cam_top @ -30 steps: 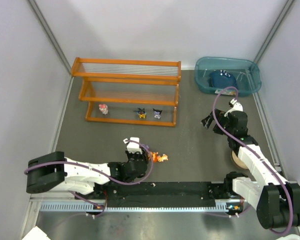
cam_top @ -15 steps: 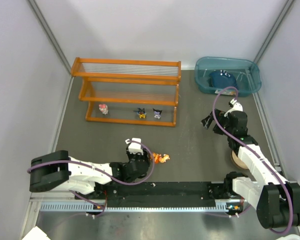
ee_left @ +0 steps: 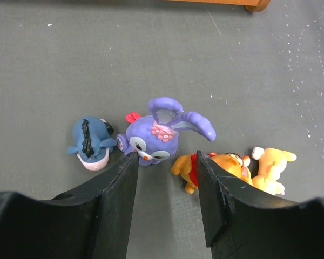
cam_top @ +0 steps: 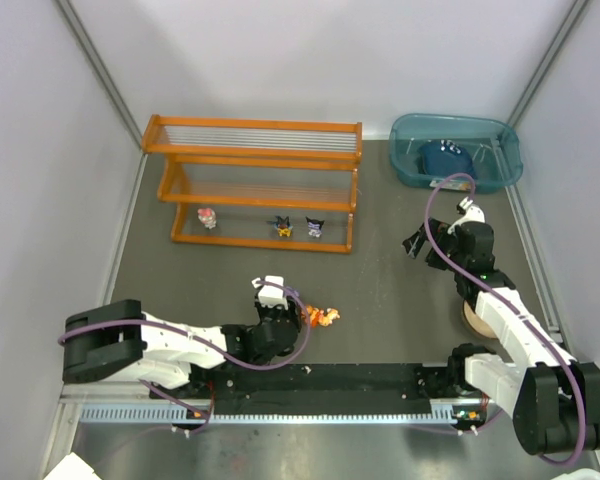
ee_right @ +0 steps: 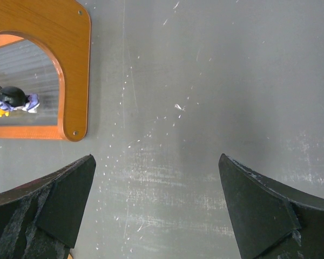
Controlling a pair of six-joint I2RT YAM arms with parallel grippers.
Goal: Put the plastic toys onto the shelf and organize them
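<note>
Purple bunny toy [ee_left: 156, 135] at one tip of spread L jaws, orange bear toy [ee_left: 188, 167] at other

Tabletop [cam_top: 400, 290]: dark grey, matte, scuffed, pale flecks throughout. Left wall [cam_top: 40, 200], back wall [cam_top: 310, 60], right wall [cam_top: 590, 180]: plain pale grey panels. Silvery corner struts [cam_top: 100, 70]. Light soft, even.

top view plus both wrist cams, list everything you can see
shelf: one, orange with silvery rods, far left
shelf toys: three, pink-white, yellow-black, black-purple, bottom tier
loose toys: four, blue, purple, orange, pale orange, on table
bin: one, teal, far right, dark blue item inside
round thing: one, tan, near right edge, partly hidden
left gripper: one, black, open, at loose toys
right gripper: one, black, open, beside shelf end
</note>
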